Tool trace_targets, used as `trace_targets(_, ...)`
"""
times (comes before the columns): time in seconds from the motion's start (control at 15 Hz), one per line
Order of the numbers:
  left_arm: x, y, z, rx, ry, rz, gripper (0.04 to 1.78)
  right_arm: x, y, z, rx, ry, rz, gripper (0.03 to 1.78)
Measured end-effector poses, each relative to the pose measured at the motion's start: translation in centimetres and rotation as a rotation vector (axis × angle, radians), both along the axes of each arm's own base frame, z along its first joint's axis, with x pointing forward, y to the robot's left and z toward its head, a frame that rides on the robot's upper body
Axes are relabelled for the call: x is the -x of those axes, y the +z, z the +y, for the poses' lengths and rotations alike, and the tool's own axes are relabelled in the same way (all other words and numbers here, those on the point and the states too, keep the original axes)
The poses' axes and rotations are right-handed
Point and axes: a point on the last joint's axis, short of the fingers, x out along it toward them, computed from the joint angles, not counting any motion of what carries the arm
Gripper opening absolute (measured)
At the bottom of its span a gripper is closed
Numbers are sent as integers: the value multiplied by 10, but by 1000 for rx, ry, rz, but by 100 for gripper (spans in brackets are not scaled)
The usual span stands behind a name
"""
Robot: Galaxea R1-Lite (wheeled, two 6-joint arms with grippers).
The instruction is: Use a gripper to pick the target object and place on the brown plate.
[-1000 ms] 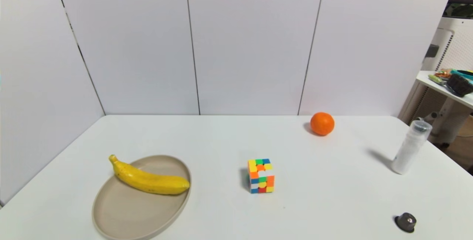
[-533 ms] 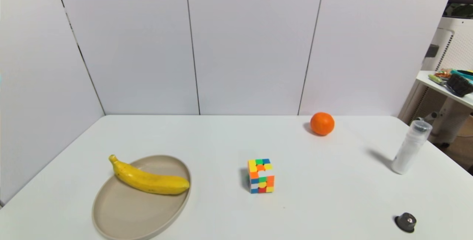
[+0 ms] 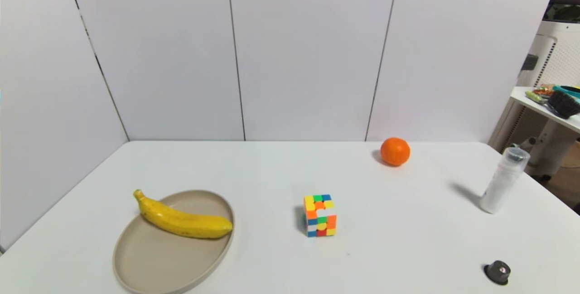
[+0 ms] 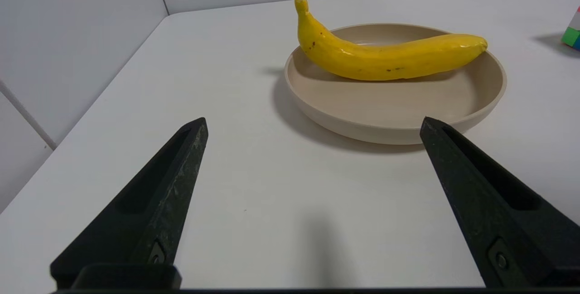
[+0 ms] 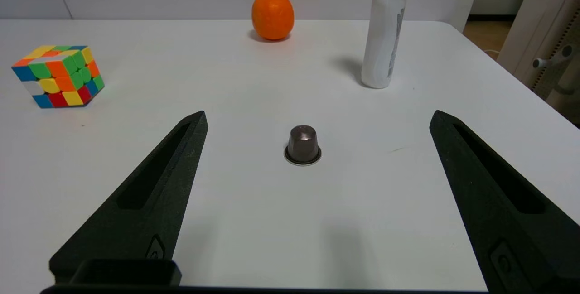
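The yellow banana (image 3: 183,219) lies across the far part of the beige-tan plate (image 3: 158,262) at the table's front left; its stem end pokes over the rim. In the left wrist view the banana (image 4: 385,51) rests in the plate (image 4: 389,103), beyond my left gripper (image 4: 312,124), which is open, empty and held back near the table's front edge. My right gripper (image 5: 317,117) is open and empty at the front right, short of a small dark capsule (image 5: 302,145). Neither gripper shows in the head view.
A multicoloured puzzle cube (image 3: 320,215) sits mid-table, an orange (image 3: 395,151) at the back right, a white bottle (image 3: 504,180) near the right edge and the capsule (image 3: 497,271) at the front right. White wall panels close the back and left.
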Motion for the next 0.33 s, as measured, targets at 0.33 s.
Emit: trace_targets(0.33,0,0,0,0,0,0,169,0,0,0,0,0,1,169)
